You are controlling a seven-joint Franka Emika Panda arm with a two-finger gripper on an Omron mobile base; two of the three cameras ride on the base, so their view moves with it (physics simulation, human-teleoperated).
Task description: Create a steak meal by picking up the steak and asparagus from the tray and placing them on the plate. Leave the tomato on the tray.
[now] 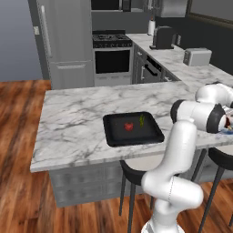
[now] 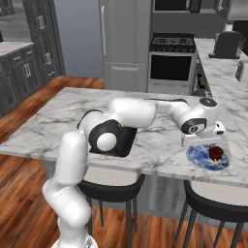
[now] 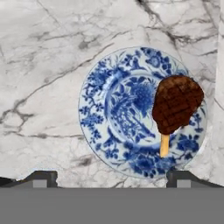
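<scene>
Marble-topped and grey-veined, the table (image 1: 82,118) stands over a wooden floor, with a steel fridge (image 1: 63,41) and a black-fronted oven (image 1: 111,57) against the back wall, and a toaster (image 1: 196,56) on the far side counter. Two dark stools (image 2: 112,190) stand tucked under the near edge of the table.

On the table, the black square tray (image 1: 133,129) lies flat, well apart from the plate (image 3: 109,109). Inside the tray the bright red tomato (image 1: 129,127) sits near the middle, and just beside it, toward the tray's far right, lies the thin green asparagus (image 1: 141,120), its long axis running roughly from the near side of the tray to the far side.

The blue and white plate rests near the table's near edge in the right base view. The steak (image 3: 176,104) lies on the plate, off-centre toward the rim on the right of the hand view. Its dark brown, cross-hatched body is a rounded lump, and a pale tan stub sticks out from it, pointing to the bottom of the hand view, so the long axis runs top to bottom there.

The hand (image 3: 112,178) hovers above the plate, looking straight down on it. Its fingers (image 3: 43,178) stand wide apart, holding nothing, clear of the steak.
</scene>
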